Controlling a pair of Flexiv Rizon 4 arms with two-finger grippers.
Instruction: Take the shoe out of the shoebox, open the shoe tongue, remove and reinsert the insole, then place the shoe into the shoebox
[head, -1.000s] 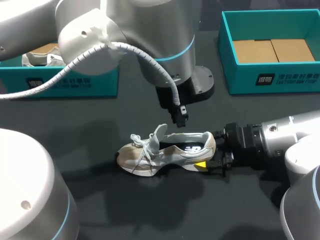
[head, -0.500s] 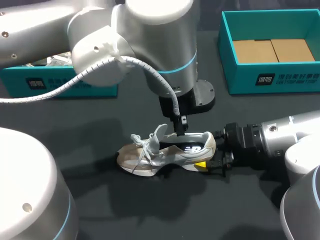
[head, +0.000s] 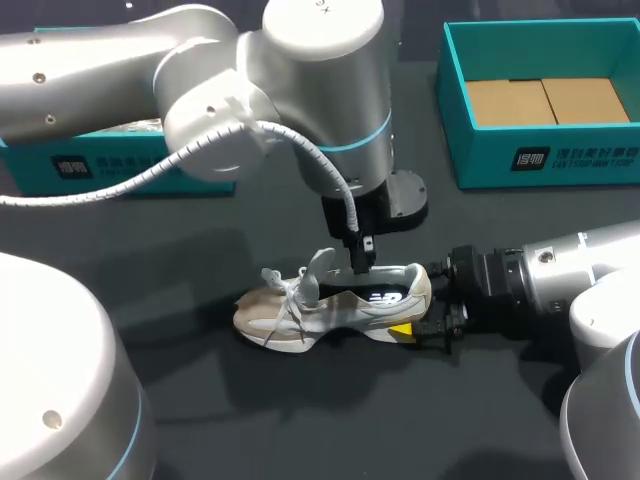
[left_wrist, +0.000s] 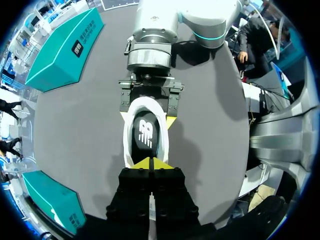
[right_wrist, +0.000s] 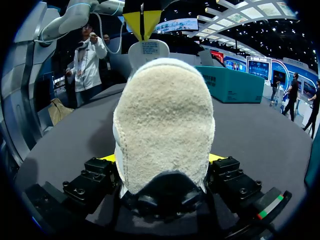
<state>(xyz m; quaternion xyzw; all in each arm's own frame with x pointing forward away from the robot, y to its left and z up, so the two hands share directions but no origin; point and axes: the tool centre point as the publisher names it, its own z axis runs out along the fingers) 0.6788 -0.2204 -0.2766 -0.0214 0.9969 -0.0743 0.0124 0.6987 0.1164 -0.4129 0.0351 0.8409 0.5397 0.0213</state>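
Right wrist view, nearest first: the right tool grips the shoe by the heel, one yellow tip pressed on each side. The heel patch is cream, fuzzy, suede-like and rounded, with a dark rubbery tab beneath. The shoe stands upright on its sole on the dark matte tabletop, out of any box, toe pointing away from the right tool.

Over the shoe's opening hangs the left tool, pointing straight down. Its yellow tips are pressed together at the tongue end of the opening. Whether they pinch anything, I cannot tell.

Inside the shoe lies the insole, black, flat and smooth, with a white logo. It looks seated in place. The tongue stands up, pale and padded. Loose white laces lie ahead of it. The upper is beige and grey panels over a thick white sole.

Step, as I judge it: shoe is out and the tongue open, so insole removal is in hand. The next move likely calls for catching the thin insole edge and peeling upward while the heel grip holds the shoe down. The insole should flex.

Beyond the shoe's heel end stands a teal shoebox, rigid card, open, with a brown floor. Beyond the toe end stands a second teal box, partly hidden by the left arm.
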